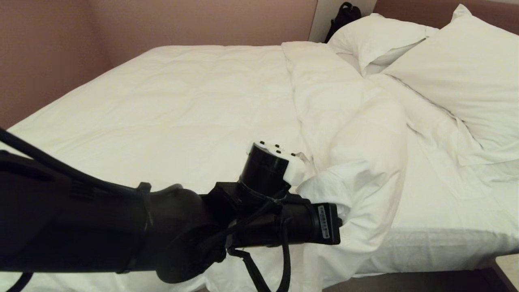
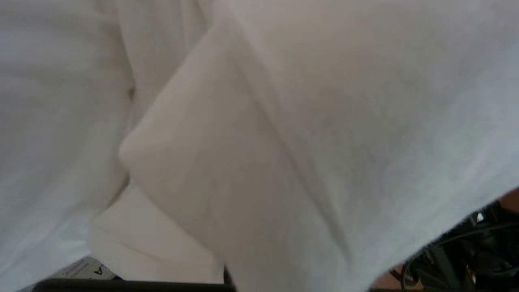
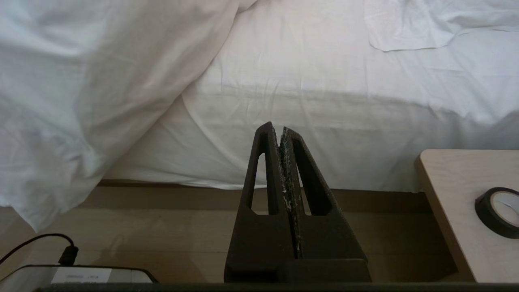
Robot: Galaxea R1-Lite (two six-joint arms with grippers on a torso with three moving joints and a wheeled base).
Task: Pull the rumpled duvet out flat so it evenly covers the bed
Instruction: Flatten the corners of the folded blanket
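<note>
At lower centre of the head view the left gripper (image 1: 338,221) is clenched on the folded-back corner of the duvet (image 1: 357,162), bunched at centre-right of the bed (image 1: 446,247); next, seemingly, drag it rightward toward the pillows (image 1: 458,69), while the right gripper (image 3: 281,134), clenched empty, hangs beside the mattress.

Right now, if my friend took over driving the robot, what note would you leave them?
Left gripper: shut on the duvet, holding its bunched edge at the near side of the bed.
Right gripper: shut, empty, parked low beside the mattress.
Done: the duvet lies smooth over the left part of the bed.
Left: its pillow-end corner is still folded back and rumpled, leaving bare sheet before the pillows. Pull it out flat toward them.
</note>
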